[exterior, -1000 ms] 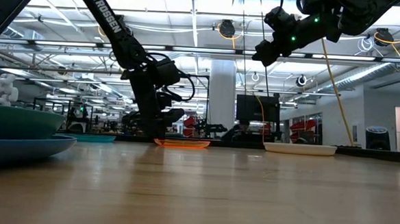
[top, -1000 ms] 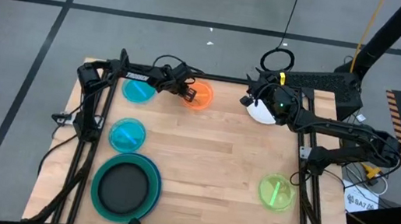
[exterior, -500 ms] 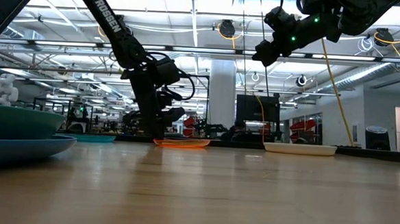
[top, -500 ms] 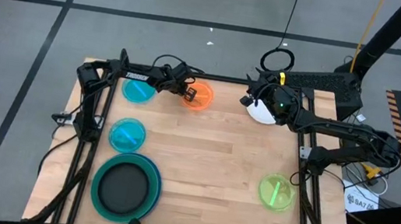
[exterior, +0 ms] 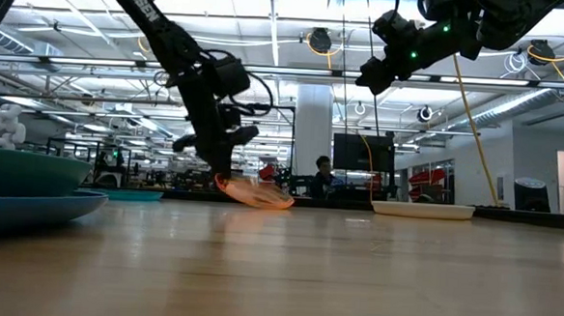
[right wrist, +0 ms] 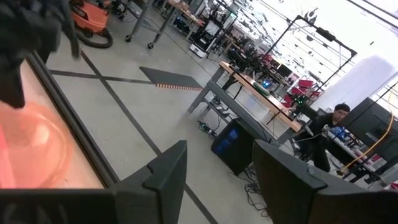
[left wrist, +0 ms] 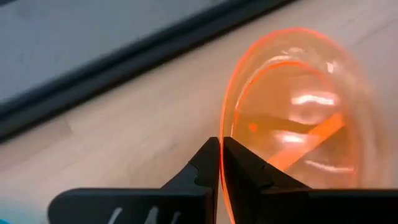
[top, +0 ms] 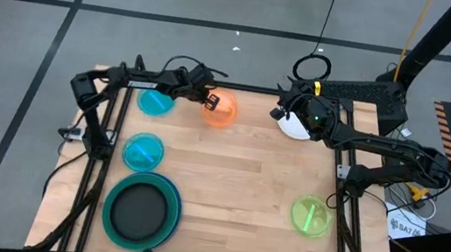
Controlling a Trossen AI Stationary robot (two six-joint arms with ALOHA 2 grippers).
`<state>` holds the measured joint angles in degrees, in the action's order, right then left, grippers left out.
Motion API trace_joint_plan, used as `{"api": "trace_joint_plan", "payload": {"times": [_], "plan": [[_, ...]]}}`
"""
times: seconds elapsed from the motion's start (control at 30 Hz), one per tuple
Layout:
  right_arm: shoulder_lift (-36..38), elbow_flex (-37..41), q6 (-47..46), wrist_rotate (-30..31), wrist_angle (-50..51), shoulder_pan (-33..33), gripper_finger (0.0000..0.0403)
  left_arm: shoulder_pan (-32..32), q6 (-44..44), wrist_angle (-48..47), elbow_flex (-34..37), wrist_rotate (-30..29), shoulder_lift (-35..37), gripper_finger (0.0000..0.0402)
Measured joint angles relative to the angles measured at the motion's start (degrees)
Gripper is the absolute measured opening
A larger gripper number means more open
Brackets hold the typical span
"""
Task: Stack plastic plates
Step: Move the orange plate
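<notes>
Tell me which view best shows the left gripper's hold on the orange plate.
Left wrist view: the left gripper is pinched shut on the orange plate rim. The low view shows the plate tilted, one edge lifted. The high view shows only that they meet. The right wrist view shows it blurred.

Left gripper (top: 209, 100) sits low at the table's far edge, fingers (left wrist: 211, 163) pinched together. Right gripper (top: 285, 108) hangs higher over the far right side, apparently angled outward, fingers (right wrist: 169, 172) partly open.
</notes>
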<state>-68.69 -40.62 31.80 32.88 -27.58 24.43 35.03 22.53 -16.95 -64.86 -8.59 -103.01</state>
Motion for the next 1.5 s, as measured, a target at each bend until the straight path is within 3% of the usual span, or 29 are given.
{"api": "trace_joint_plan", "payload": {"times": [0.5,1.0,1.5], "plan": [[0.0,0.0,0.54,0.04,1.21,0.0,0.0176,-6.37,-2.3,-5.25,-0.06,-1.1,10.99,0.0006],[-0.02,0.0,1.3,0.07,4.33,0.0,0.0176,-11.12,-3.28,-11.45,-0.16,-0.73,13.72,0.0004],[0.0,0.0,0.4,0.07,4.14,0.0,0.0176,-21.5,2.02,-12.64,-0.08,-1.1,10.63,0.0004]]}}
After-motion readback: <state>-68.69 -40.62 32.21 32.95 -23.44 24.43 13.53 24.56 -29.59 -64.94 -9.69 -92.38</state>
